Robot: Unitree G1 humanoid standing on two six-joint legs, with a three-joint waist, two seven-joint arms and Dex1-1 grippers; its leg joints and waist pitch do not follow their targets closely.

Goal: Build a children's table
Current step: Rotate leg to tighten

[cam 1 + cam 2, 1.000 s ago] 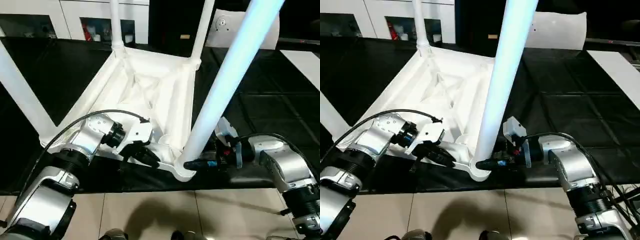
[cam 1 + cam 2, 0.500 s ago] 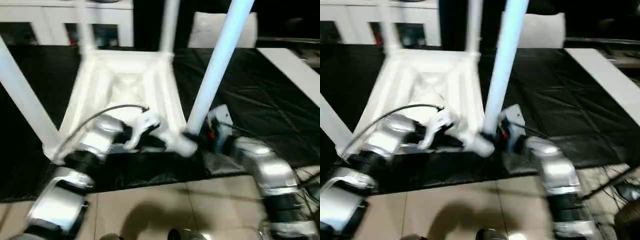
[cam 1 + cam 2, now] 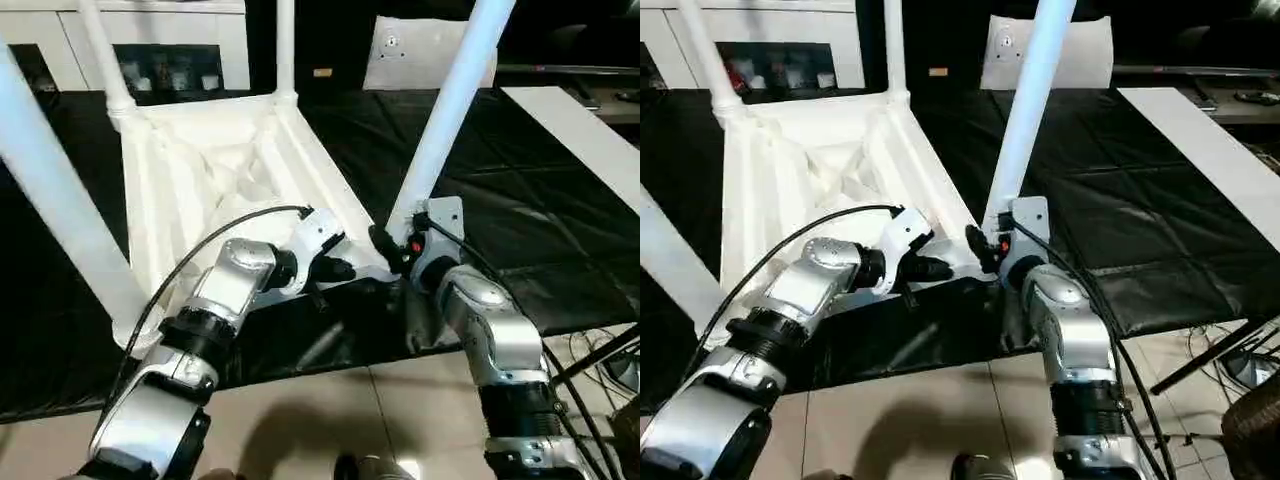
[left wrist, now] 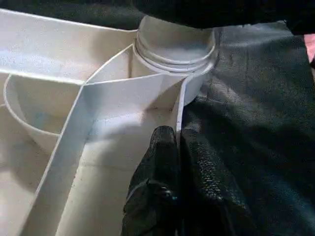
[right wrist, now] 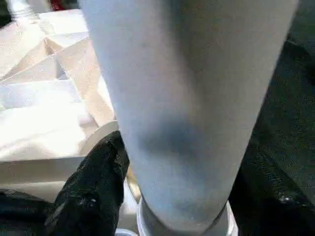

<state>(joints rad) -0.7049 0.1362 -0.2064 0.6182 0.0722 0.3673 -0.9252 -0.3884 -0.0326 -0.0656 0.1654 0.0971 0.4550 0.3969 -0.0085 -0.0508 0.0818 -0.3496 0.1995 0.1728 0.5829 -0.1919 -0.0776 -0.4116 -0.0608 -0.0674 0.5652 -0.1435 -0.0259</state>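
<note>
The white children's table (image 3: 210, 170) lies upside down on the black cloth, ribbed underside up, with all four legs standing in their corner sockets. My left gripper (image 3: 340, 268) is at the near right corner, shut on the thin raised rim (image 4: 179, 105), which is pinched between its black fingers (image 4: 162, 152). My right gripper (image 3: 385, 245) is at the same corner. It is shut around the base of the near right leg (image 3: 445, 120), just above the socket, and the leg (image 5: 182, 98) sits against one black finger (image 5: 93, 189).
Black cloth (image 3: 520, 200) covers the work surface, and its front edge drops to the tiled floor (image 3: 330, 420) close to the held corner. White cabinets (image 3: 150, 40) and a white panel (image 3: 420, 50) stand behind. A white board (image 3: 580, 130) lies at the right.
The camera has moved and the whole picture has shifted. The table has swung against the background, its far end going left, while both grippers stayed at the near right corner.
</note>
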